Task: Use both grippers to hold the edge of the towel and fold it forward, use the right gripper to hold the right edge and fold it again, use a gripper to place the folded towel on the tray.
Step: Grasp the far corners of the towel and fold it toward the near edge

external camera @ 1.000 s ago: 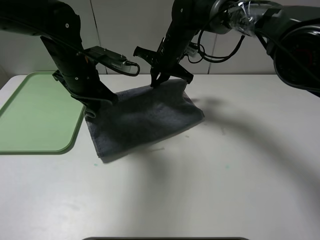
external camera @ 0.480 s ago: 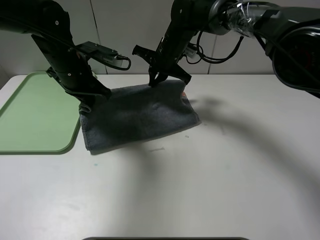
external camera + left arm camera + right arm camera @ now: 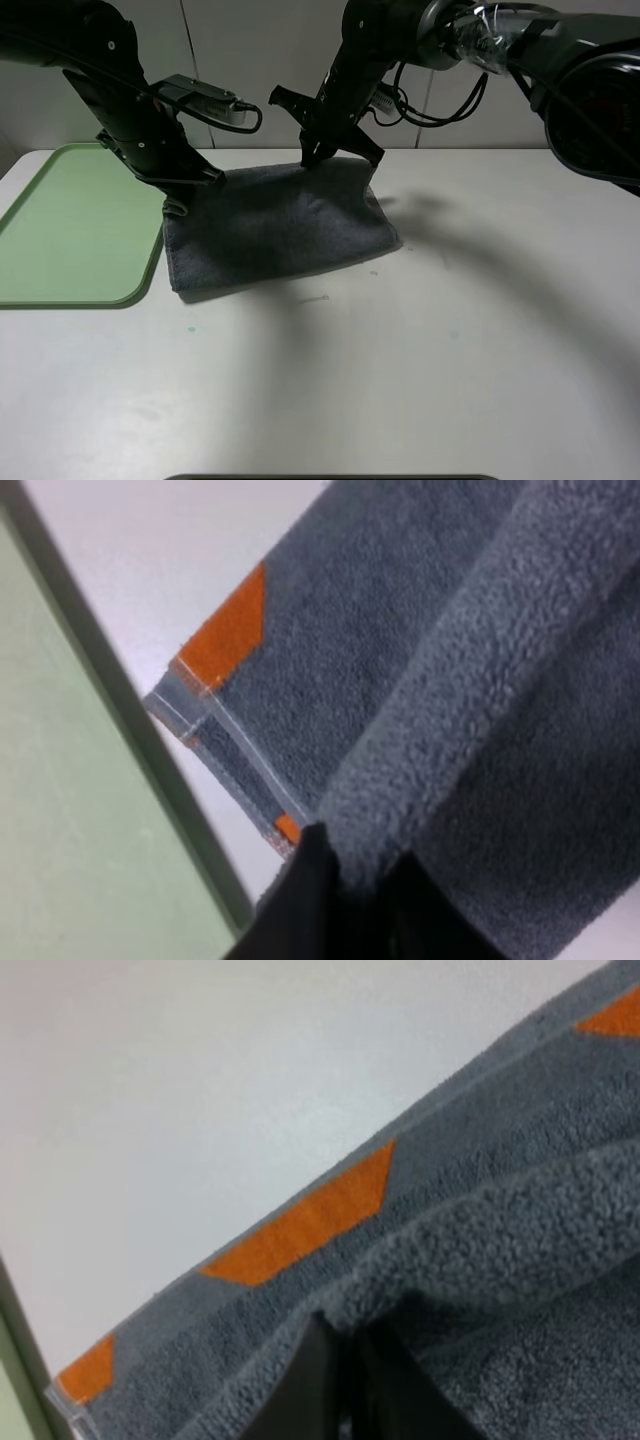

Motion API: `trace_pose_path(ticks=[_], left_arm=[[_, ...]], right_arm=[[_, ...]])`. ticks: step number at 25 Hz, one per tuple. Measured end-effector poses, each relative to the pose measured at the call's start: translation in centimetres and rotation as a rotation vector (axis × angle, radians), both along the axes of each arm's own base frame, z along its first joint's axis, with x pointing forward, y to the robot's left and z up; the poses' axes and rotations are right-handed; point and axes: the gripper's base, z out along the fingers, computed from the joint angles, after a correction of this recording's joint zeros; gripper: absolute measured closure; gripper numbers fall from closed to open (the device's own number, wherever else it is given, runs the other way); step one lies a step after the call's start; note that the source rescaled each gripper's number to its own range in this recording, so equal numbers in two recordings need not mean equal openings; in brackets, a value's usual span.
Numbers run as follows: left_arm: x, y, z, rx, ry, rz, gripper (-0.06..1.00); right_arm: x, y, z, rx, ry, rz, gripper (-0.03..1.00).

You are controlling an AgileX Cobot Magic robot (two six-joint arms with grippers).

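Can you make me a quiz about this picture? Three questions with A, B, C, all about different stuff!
1. In the high view, where is the tray from the towel?
A. right of it
B. left of it
C. on top of it

2. What colour are the towel's bright patches?
A. blue
B. pink
C. orange

3. What are the left gripper and right gripper doing?
A. both shut on the towel
B. both open over the tray
C. holding a cup

Answers:
1 B: the green tray lies left of the towel.
2 C: both wrist views show orange.
3 A: each wrist view shows grey cloth pinched at the fingers.

Left claw (image 3: 177, 206), right claw (image 3: 309, 160): both clenched
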Motion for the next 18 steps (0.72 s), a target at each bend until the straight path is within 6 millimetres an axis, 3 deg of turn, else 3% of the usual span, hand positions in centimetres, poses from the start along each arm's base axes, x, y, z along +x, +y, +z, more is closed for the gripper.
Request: trace_pose_path(ticks=[6,15,18], left_arm=[[0.48,1.15,0.03,-0.011,-0.008,0.043,0.94],[0.47,1.16,0.02,-0.011,-0.006,0.044,0.94],[0.46,1.17,0.02,-0.01,-0.005,0.046,0.85]], right_arm=[[-0.01,0.36,0.1,0.019,-0.012,-0.008,0.97],[0.14,0.47,0.2,0.03,-0.031,-0.012,0.97],[0.22,0.44,0.22,0.023,-0.046,-0.004,0.92]])
